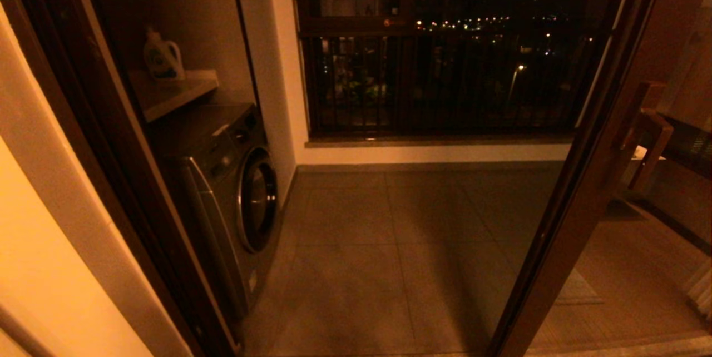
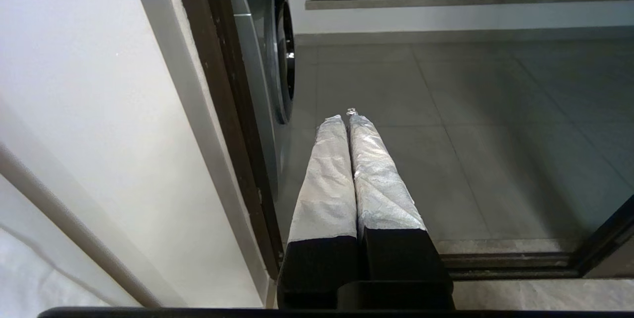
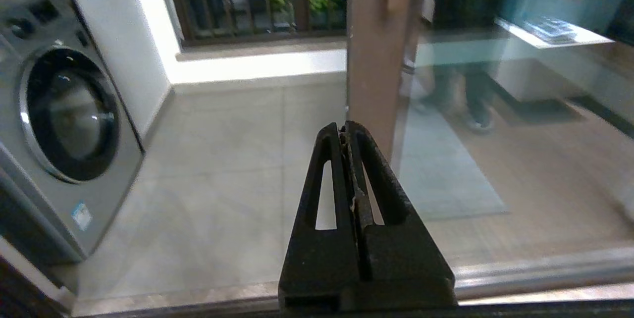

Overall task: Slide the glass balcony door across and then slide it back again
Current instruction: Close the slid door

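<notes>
Right end effector (image 3: 346, 127) is clenched on nothing, tips just short of the glass balcony door (image 1: 578, 179) frame's edge; left end effector (image 2: 346, 120) is clenched too, idling over the floor near the washing machine (image 1: 233, 196). The door sits off to the right with the opening wide, so I'd guess one slide is done and the return is left.

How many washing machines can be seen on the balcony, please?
1. The washing machine stands at the left side of the balcony, under a shelf carrying a detergent bottle. Nothing else like it shows, though the area behind the glass balcony door is unclear.
</notes>
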Controlling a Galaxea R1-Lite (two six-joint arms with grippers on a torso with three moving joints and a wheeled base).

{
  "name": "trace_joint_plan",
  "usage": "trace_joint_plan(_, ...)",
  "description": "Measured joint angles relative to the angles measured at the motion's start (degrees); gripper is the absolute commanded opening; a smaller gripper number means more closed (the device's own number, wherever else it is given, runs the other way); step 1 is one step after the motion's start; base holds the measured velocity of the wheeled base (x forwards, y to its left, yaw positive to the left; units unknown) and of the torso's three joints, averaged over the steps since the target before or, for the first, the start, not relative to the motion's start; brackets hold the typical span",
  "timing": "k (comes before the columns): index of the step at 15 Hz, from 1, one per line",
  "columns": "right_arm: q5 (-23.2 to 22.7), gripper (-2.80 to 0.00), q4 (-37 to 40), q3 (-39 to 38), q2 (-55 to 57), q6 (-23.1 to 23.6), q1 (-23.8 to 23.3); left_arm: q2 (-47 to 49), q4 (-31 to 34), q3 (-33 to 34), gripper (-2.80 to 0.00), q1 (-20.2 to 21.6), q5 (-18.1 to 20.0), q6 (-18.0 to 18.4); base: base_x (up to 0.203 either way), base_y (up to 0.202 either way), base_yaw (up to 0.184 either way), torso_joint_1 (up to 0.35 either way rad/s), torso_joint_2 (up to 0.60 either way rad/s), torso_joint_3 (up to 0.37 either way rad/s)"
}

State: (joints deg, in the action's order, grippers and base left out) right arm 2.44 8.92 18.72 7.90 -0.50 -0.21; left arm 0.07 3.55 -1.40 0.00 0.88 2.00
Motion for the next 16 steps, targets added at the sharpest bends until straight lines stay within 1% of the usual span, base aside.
trace_joint_plan(3,1.7,-2.8,0.0,5.7,8.8,0.5,-1.5,0.0,0.0,0.0,-2.8,0.0,0.0,0.0,0.0,0.0,0.0,0.0,0.0,0.0)
trace_joint_plan(6,6.8,-2.8,0.4,12.0,17.8,0.5,-2.7,0.0,0.0,0.0,-2.8,0.0,-0.1,-0.2,0.0,0.0,0.0,0.0,0.0,0.0)
trace_joint_plan(8,9.9,-2.8,3.3,16.7,22.8,0.5,-3.1,0.0,0.0,0.0,-2.8,0.0,-0.1,-0.3,0.0,0.0,0.0,0.0,0.0,0.0)
trace_joint_plan(10,10.9,-2.8,6.9,21.0,26.9,0.1,-3.4,0.0,0.0,0.0,-2.8,0.0,-0.1,-0.3,0.0,0.0,0.0,0.0,0.0,0.0)
trace_joint_plan(12,11.9,-2.8,7.6,23.9,30.8,-0.1,-5.0,0.0,0.0,0.0,-2.8,0.0,-0.1,-0.3,0.0,0.0,0.0,0.0,0.0,0.0)
trace_joint_plan(16,12.1,-2.8,7.5,26.6,38.3,0.0,-11.1,0.0,0.0,0.0,-2.8,0.0,-0.1,-0.3,0.0,0.0,0.0,0.0,0.0,0.0)
